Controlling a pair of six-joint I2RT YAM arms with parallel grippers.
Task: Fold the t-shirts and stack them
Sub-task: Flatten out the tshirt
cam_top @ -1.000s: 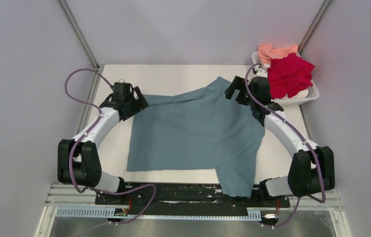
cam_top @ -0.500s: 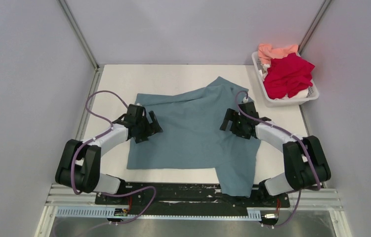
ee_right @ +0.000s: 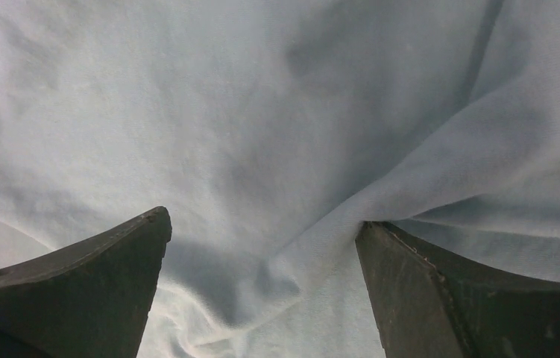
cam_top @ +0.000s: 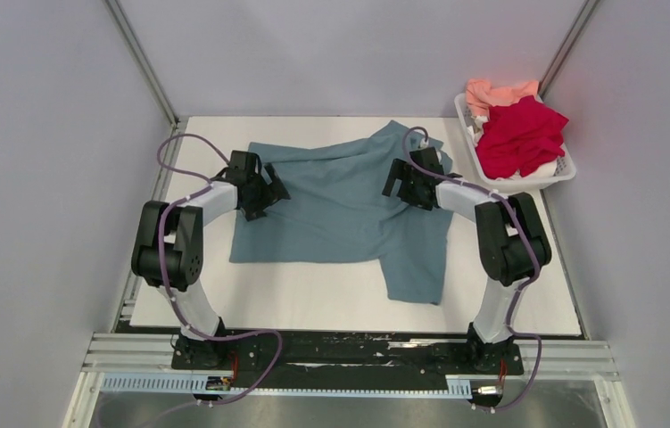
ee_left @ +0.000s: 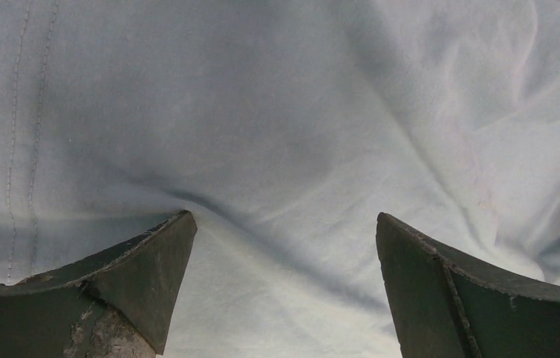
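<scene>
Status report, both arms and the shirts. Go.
Left gripper open, right gripper open, both down on teal t-shirt. Shirt spread, unfolded. Red t-shirt, pink t-shirt in basket. No obstruction.

left tool [cam_top: 264, 192] spread wide, right tool [cam_top: 401, 184] likewise, arms extended forward

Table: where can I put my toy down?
Bare table shows between the teal t-shirt and the arm bases, and at the far left corner. Crowded: the middle, with left gripper and right gripper over the shirt; the basket fills far right.

End effector [ee_right: 262, 218] spread wide, blue t-shirt [ee_right: 277, 112] beneath — rumpled
</scene>
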